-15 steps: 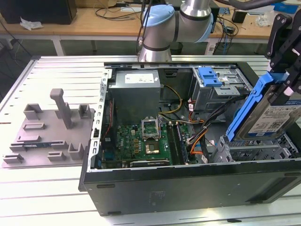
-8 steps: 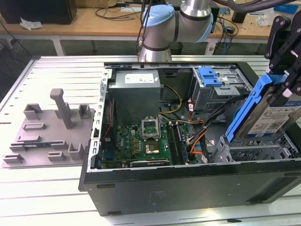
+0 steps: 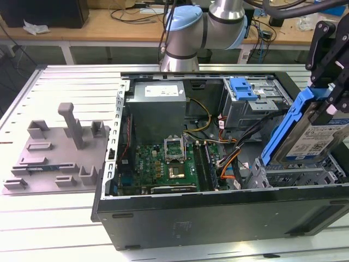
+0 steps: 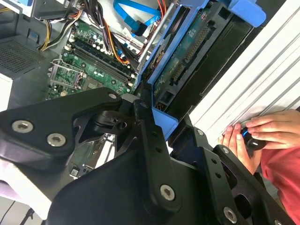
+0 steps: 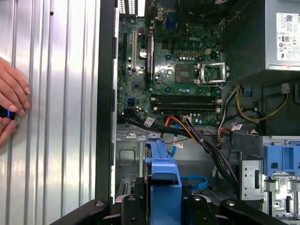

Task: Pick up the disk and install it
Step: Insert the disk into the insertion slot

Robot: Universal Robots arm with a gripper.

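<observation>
on the counter (image 3: pixel 49 229), outside the computer case (image 3: pixel 218 221) toward the exterior view's left, stands a grey plastic fixture (image 3: pixel 60 147). it is right beside the case. the case lies on its side with the cover off, so the inside is open from above.

inside the case, toward the exterior view's left, are the grey power supply (image 3: pixel 158 101) and, beside it, the motherboard (image 3: pixel 163 164). more to the right, at the far wall of the case, an empty blue tab (image 3: pixel 243 88) sits on a drive cage.

at the case's end on the exterior view's right, the jaws are closed on the disk (image 3: pixel 313 136). they grip it near its upper end, so the lower end is free. the disk hangs tilted, its lower edge just over the metal bay (image 3: pixel 289 177) in this end of the case. i cannot tell if they touch. the tilt seems chosen to let the disk slide down into the bay. the second wrist view shows the green board side of the disk (image 4: pixel 187 61).

in both wrist views a person's hands (image 4: pixel 262 131) (image 5: pixel 11 96) rest on the counter just outside the case, around a small dark object, away from the bay.
</observation>
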